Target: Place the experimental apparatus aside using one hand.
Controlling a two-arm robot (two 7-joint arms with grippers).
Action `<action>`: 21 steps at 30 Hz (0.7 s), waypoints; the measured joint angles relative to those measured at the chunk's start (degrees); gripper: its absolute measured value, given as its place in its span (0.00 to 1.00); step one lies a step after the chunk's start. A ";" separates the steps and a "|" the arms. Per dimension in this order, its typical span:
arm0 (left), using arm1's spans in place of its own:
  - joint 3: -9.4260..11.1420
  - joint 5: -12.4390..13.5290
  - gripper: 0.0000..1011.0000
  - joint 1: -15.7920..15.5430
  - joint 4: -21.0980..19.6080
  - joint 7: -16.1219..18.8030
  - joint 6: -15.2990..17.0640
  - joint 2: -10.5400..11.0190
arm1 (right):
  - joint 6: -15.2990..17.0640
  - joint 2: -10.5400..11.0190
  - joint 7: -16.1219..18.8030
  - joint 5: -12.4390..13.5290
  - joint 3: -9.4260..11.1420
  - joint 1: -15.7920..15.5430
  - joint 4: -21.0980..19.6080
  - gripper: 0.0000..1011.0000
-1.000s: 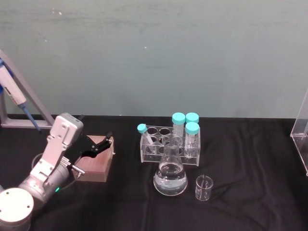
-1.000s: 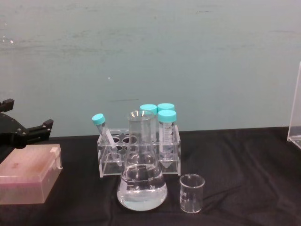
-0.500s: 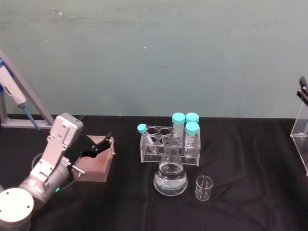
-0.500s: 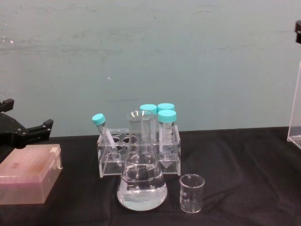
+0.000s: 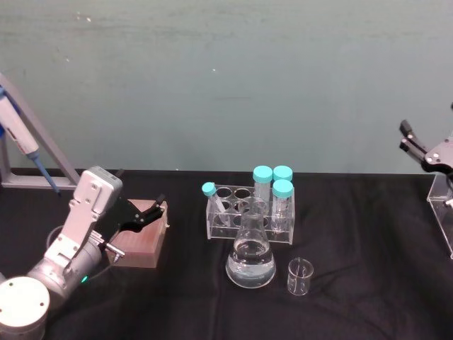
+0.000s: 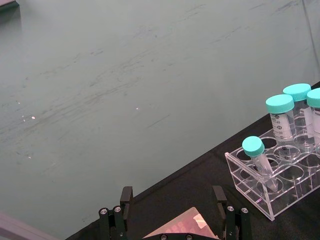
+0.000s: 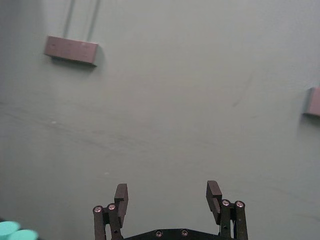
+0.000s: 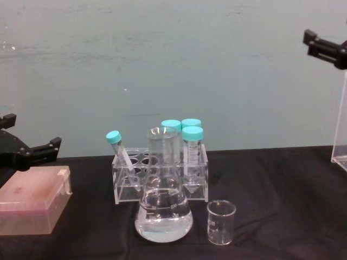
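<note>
Two spread pincers: left pincer (image 6: 172, 195) over pink box (image 8: 32, 197), right pincer (image 7: 167, 192) high up.

Four cameras around one black-draped table (image 5: 368, 283)
The head camera looked down from above on the clear acrylic rack of teal-capped tubes (image 5: 225, 225) and the clear glass conical flask (image 5: 250, 265); the chest camera faced the same pair, nearer and level; the left wrist camera looked past the left gripper (image 6: 172, 197) at that rack; the right wrist camera, past the right gripper (image 7: 167, 192), faced the green wall (image 7: 175, 100).

Markings on the conical flask (image 8: 162, 208) and tubes (image 8: 192, 157) are too small to read.
</note>
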 joint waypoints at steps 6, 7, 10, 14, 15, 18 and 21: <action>0.00 0.00 0.99 0.00 0.00 0.00 0.00 0.00 | 1.61 0.99 4.24 3.94 -1.73 0.60 0.80 0.99; 0.00 0.00 0.99 0.00 0.00 0.00 0.01 0.00 | 1.85 1.11 4.77 4.42 -1.92 0.66 0.90 0.99; 0.00 0.00 0.99 0.00 0.00 0.00 0.00 0.00 | 2.36 1.76 6.98 6.19 -3.02 1.08 1.72 0.99; 0.00 0.00 0.99 0.00 0.00 0.00 0.00 0.00 | 2.98 2.37 8.70 7.59 -4.07 1.35 2.42 0.99; 0.00 0.00 0.99 0.00 0.00 0.00 0.00 0.00 | 3.11 2.47 9.00 7.84 -4.28 1.37 2.54 0.99; 0.00 0.00 0.99 0.00 0.00 0.00 0.00 0.00 | 3.54 2.88 10.11 8.73 -5.05 1.44 2.99 0.99; 0.00 0.00 0.99 0.00 0.00 0.00 0.00 0.00 | 4.11 3.31 11.41 9.73 -5.87 1.47 3.42 0.99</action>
